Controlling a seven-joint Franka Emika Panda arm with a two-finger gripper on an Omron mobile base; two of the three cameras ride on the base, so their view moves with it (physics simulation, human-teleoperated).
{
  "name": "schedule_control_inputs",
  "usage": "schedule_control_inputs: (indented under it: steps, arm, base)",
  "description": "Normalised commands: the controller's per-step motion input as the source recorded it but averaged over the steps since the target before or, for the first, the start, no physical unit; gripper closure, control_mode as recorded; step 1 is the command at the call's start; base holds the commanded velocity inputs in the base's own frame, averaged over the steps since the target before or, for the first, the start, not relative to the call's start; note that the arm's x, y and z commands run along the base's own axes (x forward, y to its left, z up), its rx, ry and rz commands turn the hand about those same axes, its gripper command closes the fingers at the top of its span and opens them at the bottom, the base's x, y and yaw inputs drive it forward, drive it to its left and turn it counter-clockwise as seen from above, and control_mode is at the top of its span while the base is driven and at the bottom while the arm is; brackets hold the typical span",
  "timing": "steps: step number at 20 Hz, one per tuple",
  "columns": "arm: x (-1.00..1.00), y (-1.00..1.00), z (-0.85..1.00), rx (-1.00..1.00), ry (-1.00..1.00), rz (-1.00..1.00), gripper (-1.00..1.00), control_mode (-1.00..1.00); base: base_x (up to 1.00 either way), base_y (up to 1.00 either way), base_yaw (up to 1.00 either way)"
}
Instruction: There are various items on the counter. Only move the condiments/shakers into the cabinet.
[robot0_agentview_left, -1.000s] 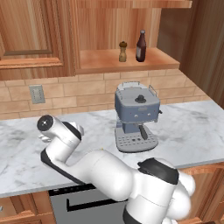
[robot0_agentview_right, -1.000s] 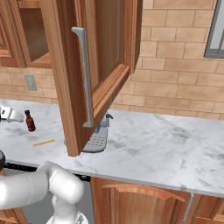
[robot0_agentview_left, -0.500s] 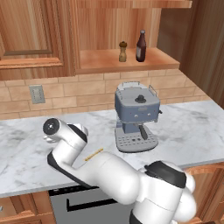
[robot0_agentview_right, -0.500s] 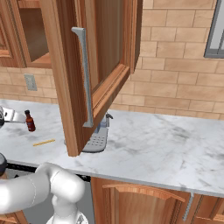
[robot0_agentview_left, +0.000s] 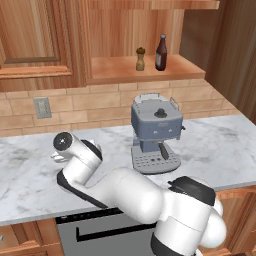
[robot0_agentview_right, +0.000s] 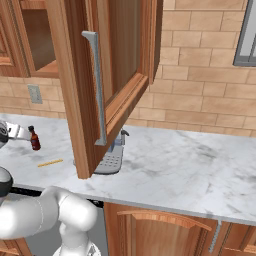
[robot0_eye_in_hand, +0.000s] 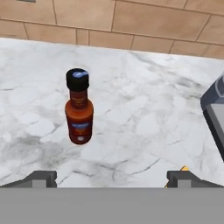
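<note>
Item: sauce bottle (robot0_eye_in_hand: 79, 107), black cap, red label, upright on the counter (robot0_eye_in_hand: 144, 109), left of the coffee machine (robot0_agentview_left: 155, 132); last condiment outside the cabinet (robot0_agentview_left: 145, 75), where the pepper shaker (robot0_agentview_left: 140, 59) and brown bottle (robot0_agentview_left: 161, 52) already stand. Yellow stick (robot0_agentview_right: 50, 162): lies nearby, to stay. My fingers (robot0_eye_in_hand: 111, 177): spread wide, holding nothing, short of the bottle. Step, as I judge: approach. Next: advance, centre leftward, close around the body.

Two base views flanking the arm, sharing the counter (robot0_agentview_left: 220, 145), hand view close above it
</note>
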Motion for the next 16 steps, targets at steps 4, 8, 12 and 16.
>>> schedule_control_inputs:
  steps: [4,8,12,16]
  arm:
    - [0.00,-0.02,0.00,0.01,0.00,0.10,-1.00,-1.00]
    - [0.00,-0.08,0.00,0.00,0.00,0.12,-1.00,-1.00]
    - [0.00,-0.10,-0.09,0.00,0.00,0.12,-1.00,-1.00]
    - [-0.06,-0.24,-0.01,0.00,-0.01,0.11,-1.00,-1.00]
  base:
    - [0.00,0.00,0.00]
    - [0.00,0.00,0.00]
    - [0.00,0.00,0.00]
    - [0.00,0.00,0.00]
